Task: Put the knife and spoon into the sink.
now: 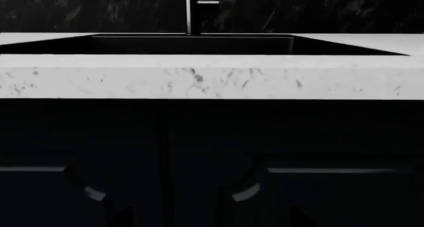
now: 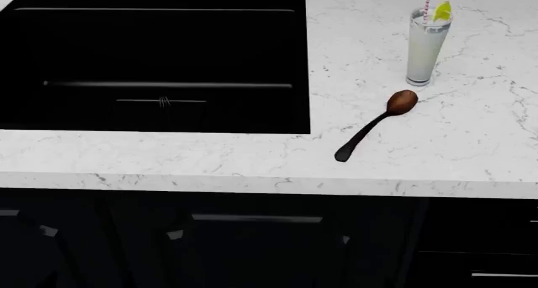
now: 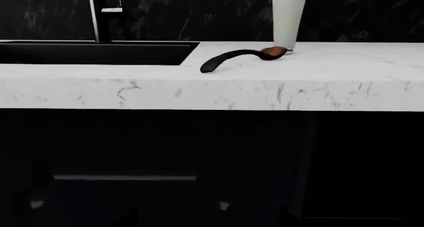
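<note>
The spoon (image 2: 374, 125), with a reddish-brown bowl and a curved black handle, lies on the white marbled counter (image 2: 210, 159) just right of the sink (image 2: 168, 48). The right wrist view shows the spoon (image 3: 239, 55) beside the sink (image 3: 93, 53). No knife shows in any view. The left gripper (image 1: 215, 210) and the right gripper (image 3: 208, 210) hang below the counter edge, facing the dark cabinet doors. Their fingers are only faint dark tips set wide apart, with nothing between them. Neither gripper can be made out in the head view.
A tall glass (image 2: 426, 45) of pale drink with a straw and a lemon slice stands just behind the spoon. A thin tined fork (image 2: 164, 102) lies in the basin. The black faucet (image 1: 190, 13) rises behind the sink. Cabinet handles (image 2: 256, 218) sit below the counter.
</note>
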Available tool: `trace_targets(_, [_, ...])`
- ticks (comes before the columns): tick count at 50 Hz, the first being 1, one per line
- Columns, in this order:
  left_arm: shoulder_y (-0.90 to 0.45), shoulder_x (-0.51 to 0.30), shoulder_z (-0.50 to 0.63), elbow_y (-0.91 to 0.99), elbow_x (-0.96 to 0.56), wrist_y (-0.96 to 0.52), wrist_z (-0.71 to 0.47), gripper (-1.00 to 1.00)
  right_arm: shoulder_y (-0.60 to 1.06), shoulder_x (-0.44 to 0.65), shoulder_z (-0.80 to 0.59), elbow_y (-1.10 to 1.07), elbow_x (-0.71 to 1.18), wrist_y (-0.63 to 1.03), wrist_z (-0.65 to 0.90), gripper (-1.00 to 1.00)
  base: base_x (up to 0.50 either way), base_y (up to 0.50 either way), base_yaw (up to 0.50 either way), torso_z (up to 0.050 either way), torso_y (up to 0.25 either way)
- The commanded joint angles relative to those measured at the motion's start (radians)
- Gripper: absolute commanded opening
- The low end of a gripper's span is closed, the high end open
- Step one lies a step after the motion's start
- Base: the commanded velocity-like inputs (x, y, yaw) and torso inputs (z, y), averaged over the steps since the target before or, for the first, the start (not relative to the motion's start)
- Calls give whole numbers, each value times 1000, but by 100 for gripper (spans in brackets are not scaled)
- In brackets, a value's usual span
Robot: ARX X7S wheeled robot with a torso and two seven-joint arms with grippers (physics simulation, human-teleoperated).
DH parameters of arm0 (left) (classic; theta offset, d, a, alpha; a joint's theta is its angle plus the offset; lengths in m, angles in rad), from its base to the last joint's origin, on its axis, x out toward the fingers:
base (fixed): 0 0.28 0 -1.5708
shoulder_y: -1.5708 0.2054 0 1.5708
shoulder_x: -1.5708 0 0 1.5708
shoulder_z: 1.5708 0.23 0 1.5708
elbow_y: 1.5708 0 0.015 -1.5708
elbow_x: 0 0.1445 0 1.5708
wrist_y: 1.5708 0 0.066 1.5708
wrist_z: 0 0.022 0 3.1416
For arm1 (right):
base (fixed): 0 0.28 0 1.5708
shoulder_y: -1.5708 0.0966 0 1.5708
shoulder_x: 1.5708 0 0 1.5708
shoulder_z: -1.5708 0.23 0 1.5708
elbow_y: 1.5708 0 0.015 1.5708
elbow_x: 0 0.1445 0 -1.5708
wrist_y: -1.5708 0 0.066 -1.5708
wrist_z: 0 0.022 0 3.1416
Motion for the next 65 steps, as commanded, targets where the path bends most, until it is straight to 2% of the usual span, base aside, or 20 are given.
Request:
trace_targets(1, [0, -9, 5, 21, -35, -28, -34, 100, -5, 18, -23, -36, 20, 17, 21, 100, 0, 0, 0, 0, 0])
trace_targets(5, [-9, -18, 16, 202, -19, -241, -85, 100, -12, 27, -30, -173, 45, 102, 21, 100, 0, 0, 0, 0, 0])
trace_targets(9, [-63, -41, 11, 359, -31, -468, -103, 100, 19, 54, -26, -318, 88, 266, 17, 100, 0, 0, 0, 0, 0])
trace_targets(13, [-132, -90, 24, 447, -42, -581, -68, 100, 89, 82, -15, -426, 117, 433, 28, 100, 0, 0, 0, 0, 0])
trace_targets(18, [-221, -117, 28, 477, -59, -675, -47, 100, 159, 105, -7, -497, 145, 567, 34, 100, 0, 0, 0, 0, 0])
trace_targets(22, [-275, -131, -12, 523, -123, -771, -12, 100, 240, 122, -7, -552, 142, 697, 62, 100, 0, 0, 0, 0, 0])
trace_targets(27, [-381, -165, -32, 592, -158, -902, 1, 100, 339, 126, -8, -583, 138, 829, 100, 100, 0, 0, 0, 0, 0])
trace_targets(37, [-569, -204, -32, 632, -172, -1078, -3, 100, 513, 157, 6, -636, 210, 1007, 51, 100, 0, 0, 0, 0, 0])
trace_targets(40, [-629, -208, -56, 695, -196, -1203, -11, 100, 580, 143, 49, -690, 254, 1120, 53, 100, 0, 0, 0, 0, 0])
trace_targets(46, [-753, -219, -114, 814, -251, -1412, 3, 100, 664, 153, 67, -734, 280, 1224, 58, 100, 0, 0, 0, 0, 0])
trace_targets(54, [-870, -250, -125, 765, -261, -1484, 13, 100, 772, 160, 84, -721, 301, 1292, 56, 100, 0, 0, 0, 0, 0])
trace_targets(65, [-846, -262, -128, 747, -257, -1436, 10, 100, 766, 151, 91, -733, 317, 1272, 51, 100, 20, 207, 0, 0, 0])
